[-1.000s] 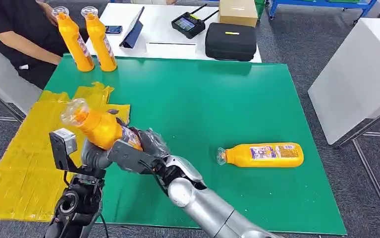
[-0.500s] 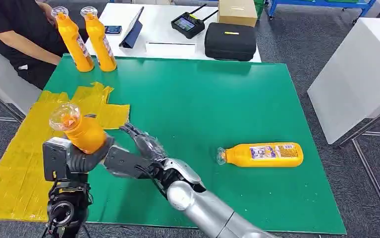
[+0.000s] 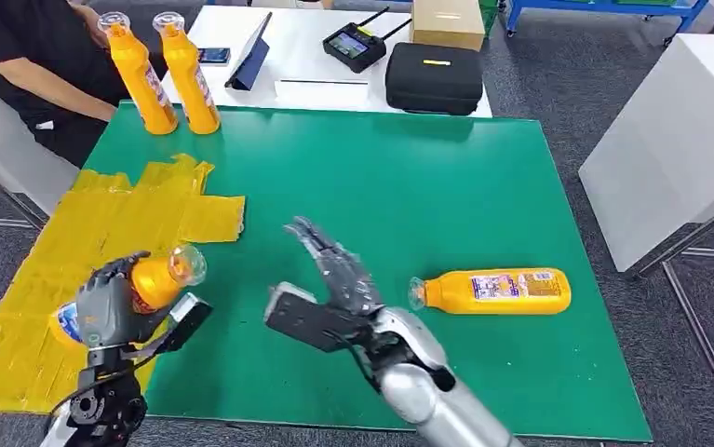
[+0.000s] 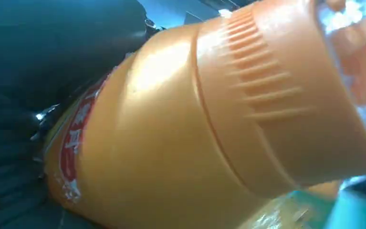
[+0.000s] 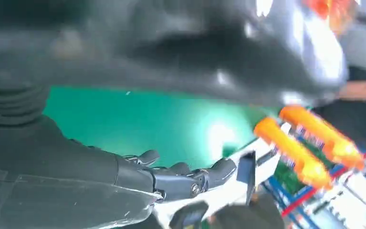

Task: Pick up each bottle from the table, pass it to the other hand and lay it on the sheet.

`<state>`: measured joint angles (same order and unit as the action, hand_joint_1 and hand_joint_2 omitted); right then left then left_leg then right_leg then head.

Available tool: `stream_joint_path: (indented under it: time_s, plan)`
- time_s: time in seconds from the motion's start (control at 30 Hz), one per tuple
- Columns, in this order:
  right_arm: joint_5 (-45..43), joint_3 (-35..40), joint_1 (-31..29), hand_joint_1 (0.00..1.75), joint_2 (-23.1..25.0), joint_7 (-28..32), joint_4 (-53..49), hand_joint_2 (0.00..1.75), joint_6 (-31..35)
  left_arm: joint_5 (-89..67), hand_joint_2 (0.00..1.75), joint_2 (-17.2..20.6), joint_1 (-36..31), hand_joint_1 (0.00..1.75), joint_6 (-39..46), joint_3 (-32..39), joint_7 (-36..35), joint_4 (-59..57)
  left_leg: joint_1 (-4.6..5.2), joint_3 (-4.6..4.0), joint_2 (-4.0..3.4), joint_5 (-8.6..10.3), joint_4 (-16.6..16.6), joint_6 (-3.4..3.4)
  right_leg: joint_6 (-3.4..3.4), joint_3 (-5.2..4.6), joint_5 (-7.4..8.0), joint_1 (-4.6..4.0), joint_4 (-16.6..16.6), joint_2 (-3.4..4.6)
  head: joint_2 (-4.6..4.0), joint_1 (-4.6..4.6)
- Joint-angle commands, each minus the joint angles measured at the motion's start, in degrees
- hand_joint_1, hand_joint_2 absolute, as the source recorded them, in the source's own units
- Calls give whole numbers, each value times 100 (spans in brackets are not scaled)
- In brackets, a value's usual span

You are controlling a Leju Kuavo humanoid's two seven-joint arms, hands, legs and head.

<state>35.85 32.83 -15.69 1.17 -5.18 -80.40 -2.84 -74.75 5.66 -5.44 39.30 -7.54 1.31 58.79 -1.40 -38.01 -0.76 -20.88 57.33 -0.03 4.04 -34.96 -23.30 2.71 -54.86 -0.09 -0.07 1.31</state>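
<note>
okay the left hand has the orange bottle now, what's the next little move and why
Probably lower the left hand and lay its orange bottle on the yellow sheet: the hand grips it just above the sheet, and the right hand hangs open, apart from it.

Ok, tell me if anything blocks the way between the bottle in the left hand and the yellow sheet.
Nothing visible does. The left hand holds the bottle right over the near part of the yellow sheet, and that stretch of sheet lies bare. The right hand is open, off to the side over the green mat.

four bottles (image 3: pixel 495 291), one sheet (image 3: pixel 74 251)
</note>
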Motion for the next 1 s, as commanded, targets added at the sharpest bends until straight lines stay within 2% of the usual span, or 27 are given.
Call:
stream_joint_path:
  time_s: [0.03, 0.07, 0.1, 0.2, 0.23, 0.3, 0.37, 0.43, 0.5, 0.57, 0.67, 0.7, 0.73, 0.8, 0.87, 0.93, 1.0]
  plan:
    - [-91, -368, 777, 0, -1456, 175, -1463, 0, 46, -276, 175, 58, -776, 7, 20, -441, -123, -2416, 1, 38, 48, -11, -6, 9, -30, 55, -23, -3, 7, -43, 0, -2]
    - [15, -366, 830, 0, -1491, 136, -1551, 0, -9, -213, 0, 29, -840, 0, 33, -458, -132, -2574, 7, 27, 42, -6, -9, 7, -22, 42, -17, 3, 4, -36, 0, 0]
    - [310, -387, 940, 0, -1598, 25, -1686, 0, -49, -220, 0, 7, -906, 0, -125, -454, -405, -2732, 8, 32, 39, -9, -7, 7, -27, 46, -19, 3, 2, -31, 0, 0]
    - [316, -434, 1022, 0, -1645, 31, -1767, 0, -45, -214, 0, 10, -904, 0, -120, -475, -426, -2733, 7, 29, 26, -13, -4, 3, -23, 38, -14, 1, 1, -19, 0, 0]
    - [515, -423, 1009, 0, -1682, -23, -1780, 175, -72, -199, 0, 25, -886, 0, -133, -497, -435, -2699, 6, 48, 33, -25, 0, 6, -40, 58, -27, -1, -4, -23, 0, 0]
    - [913, -582, 1092, 0, -1808, -170, -1844, 175, -75, -40, 0, 49, -725, 0, -4, -485, -312, -2542, 8, 47, 7, -22, -6, 0, -31, 46, -13, 2, -1, -7, 0, 4]
    - [1405, -947, 1218, 0, -1985, -550, -1858, 175, -115, 153, 0, -11, -646, 0, 49, -439, -175, -2360, 7, 46, 17, -20, -3, 1, -31, 46, -14, 0, -2, -17, 0, 2]
    - [1728, -1448, 1285, 0, -2041, -657, -1645, 175, -254, 453, 0, -122, -701, 0, 69, -353, -36, -2216, 3, 37, 22, -18, 1, 4, -22, 44, -17, -2, -1, -16, 0, 2]
    - [1829, -1708, 1274, 0, -2040, -428, -1402, 175, -276, 526, 0, -161, -804, 0, 3, -387, -14, -2225, 8, 42, 30, -17, -1, 6, -23, 52, -17, 5, 1, -20, 0, 0]
    - [2055, -1851, 1242, 0, -2079, -501, -1133, 175, -392, 855, 0, -219, -863, 0, 70, -305, 134, -2196, 13, 49, 30, -18, 0, 6, -25, 60, -18, 9, 1, -17, 0, 4]
    - [2077, -2068, 1234, 0, -2478, -413, -421, 175, -407, 1949, 0, -324, -669, 0, 70, -42, 901, -1486, 11, 43, 31, -16, 2, 9, -22, 60, -13, 6, 6, -16, 0, 2]
    - [2077, -2138, 1312, 0, -2639, -386, -288, 175, -391, 2969, 0, -407, -502, 0, -20, 111, 1525, -1002, 12, 39, 27, -13, -1, 11, -17, 53, -10, 8, 9, -17, 0, 0]
    - [1911, -2315, 1456, 0, -2793, -307, -198, 175, -384, 3399, 0, -358, -316, 0, -73, 61, 1653, -507, 13, 36, 29, -9, -2, 11, -14, 50, -9, 9, 8, -20, 0, 2]
    - [1874, -2383, 1518, 0, -2847, -230, -167, 175, -355, 3442, 0, -311, -223, 0, -119, 6, 1560, -287, 12, 38, 40, -12, 3, 15, -13, 57, -12, 7, 6, -29, 0, 2]
    - [1890, -2436, 1630, 0, -2957, -311, -268, 175, -358, 4352, 0, -382, -26, 0, -319, 138, 1866, 257, 13, 43, 35, -19, 5, 15, -15, 62, -13, 7, 4, -21, 0, 2]
    - [1666, -2566, 1767, 0, -3229, -341, -243, 175, -357, 5058, 0, -287, 183, 0, -459, 99, 2101, 802, 12, 13, 32, -11, 5, 12, -1, 39, -3, 8, 3, -12, 0, 0]
    - [1445, -2745, 1934, 0, -3455, -258, -168, 175, -338, 5542, 0, -147, 363, 0, -555, 12, 2257, 1309, 13, 22, 38, -20, 10, 13, -7, 46, -13, 8, -3, -18, 0, 2]
